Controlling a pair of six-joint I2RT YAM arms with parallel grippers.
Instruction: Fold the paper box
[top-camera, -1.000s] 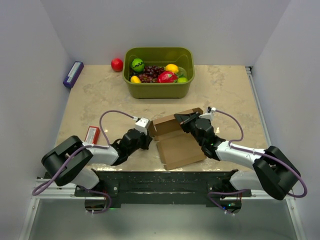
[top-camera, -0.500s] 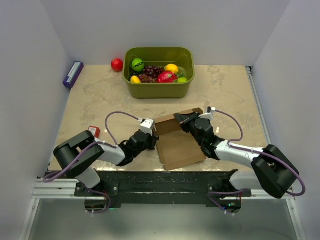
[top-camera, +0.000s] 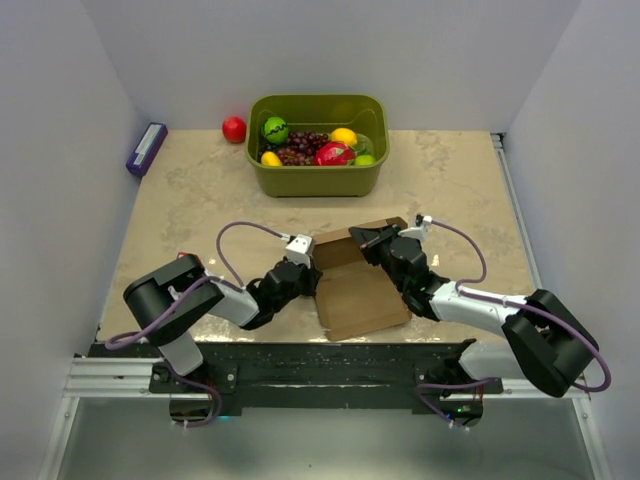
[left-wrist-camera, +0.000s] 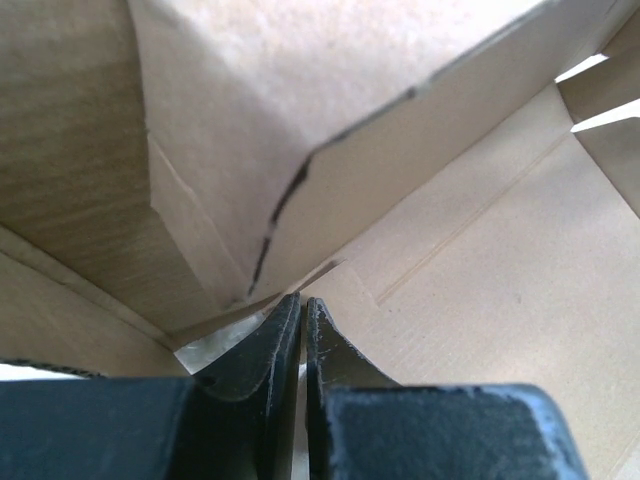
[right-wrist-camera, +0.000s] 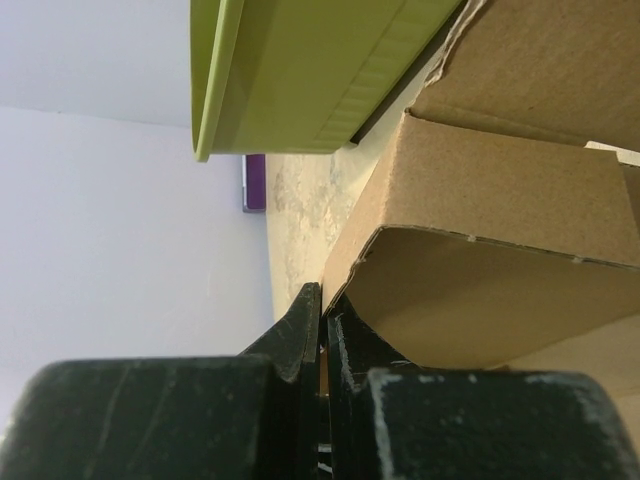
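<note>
The brown paper box (top-camera: 362, 292) lies partly unfolded on the table near the front edge, with its flaps raised at the back. My left gripper (top-camera: 311, 277) is shut, and its tips (left-wrist-camera: 303, 300) press into the inside corner of the box (left-wrist-camera: 480, 290) where a raised flap meets the base. My right gripper (top-camera: 366, 240) is at the box's back edge, shut on a cardboard flap (right-wrist-camera: 500, 250); a sliver of brown card shows between its fingers (right-wrist-camera: 300, 330).
An olive-green tub (top-camera: 318, 178) of fruit stands behind the box, and it also shows in the right wrist view (right-wrist-camera: 300, 70). A red apple (top-camera: 234, 129) lies to its left. A purple pack (top-camera: 146, 149) lies at the far left edge.
My left arm has swung right and pushed its shut gripper against the box's left side. The left flap has folded inward. The right gripper has stayed where it was.
</note>
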